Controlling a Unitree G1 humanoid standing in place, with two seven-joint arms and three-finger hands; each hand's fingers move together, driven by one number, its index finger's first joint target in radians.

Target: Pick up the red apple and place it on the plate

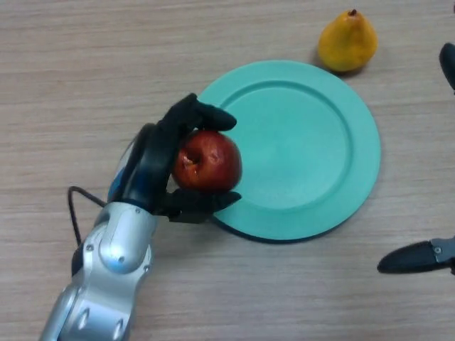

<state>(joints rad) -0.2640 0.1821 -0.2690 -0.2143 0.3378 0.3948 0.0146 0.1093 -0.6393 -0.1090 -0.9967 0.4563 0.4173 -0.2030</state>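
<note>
My left hand (160,167) curls round the red apple (207,160) at the plate (334,142)'s near-left rim, fingers and thumb on opposite flanks, which suits a firm, smooth, probably slippery, fairly light fruit.

Lab-style tabletop setup, likely: bare wood-grain table (85,85), teal plate (334,142) centre, lone yellow pear (347,42) at one o'clock.

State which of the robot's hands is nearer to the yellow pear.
Right. The right hand shows at the view's right edge, below and to the right of the pear. The left hand is farther off, across the plate, fingers curled round the red apple.
</note>
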